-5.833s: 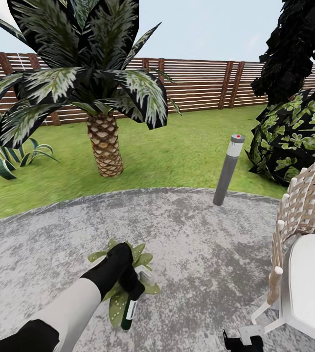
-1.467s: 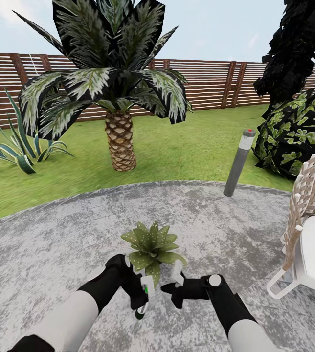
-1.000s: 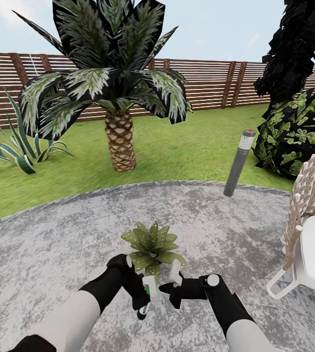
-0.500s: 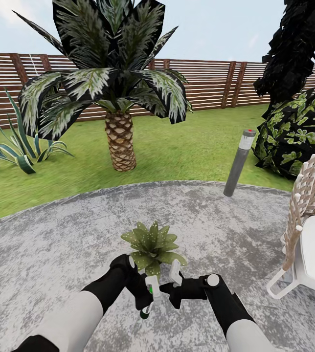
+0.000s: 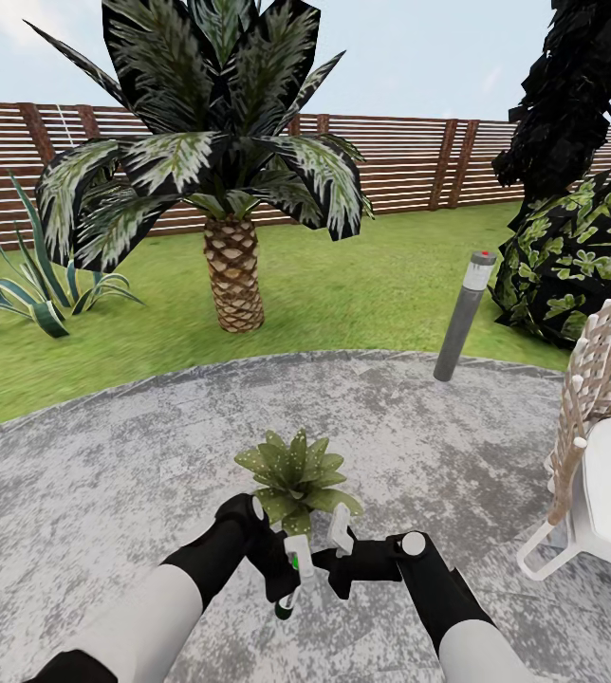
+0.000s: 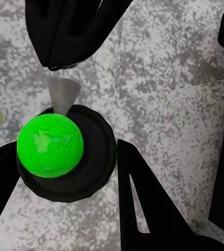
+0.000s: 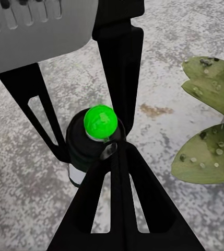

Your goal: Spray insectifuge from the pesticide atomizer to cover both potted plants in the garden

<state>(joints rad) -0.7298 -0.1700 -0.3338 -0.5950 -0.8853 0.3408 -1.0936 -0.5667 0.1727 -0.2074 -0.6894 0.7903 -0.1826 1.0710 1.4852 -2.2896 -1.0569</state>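
Note:
One potted plant [image 5: 296,471], a low speckled rosette, stands on the grey patio [image 5: 97,455] just ahead of both hands. My left gripper [image 5: 285,572] is shut on the pesticide atomizer [image 5: 292,567], which hangs low beside the plant. The left wrist view looks down on the atomizer's bright green cap [image 6: 50,145] and dark round body, with my left gripper [image 6: 65,159] clamping its sides. My right gripper [image 5: 328,556] is shut, its tips against the atomizer [image 7: 99,123], and its fingers [image 7: 117,172] converge there. Plant leaves [image 7: 211,151] lie close by.
A woven chair [image 5: 609,446] with a white seat stands at the right. A grey bollard lamp [image 5: 463,318] marks the patio edge. On the lawn [image 5: 362,285] are a palm [image 5: 232,275], an agave [image 5: 40,294] and a dark bush [image 5: 581,256], backed by a slatted fence [image 5: 419,161].
Since 5.8 s ago the view shifted and my right arm came in beside the left. Over the last second the left gripper and atomizer edged slightly toward the right gripper.

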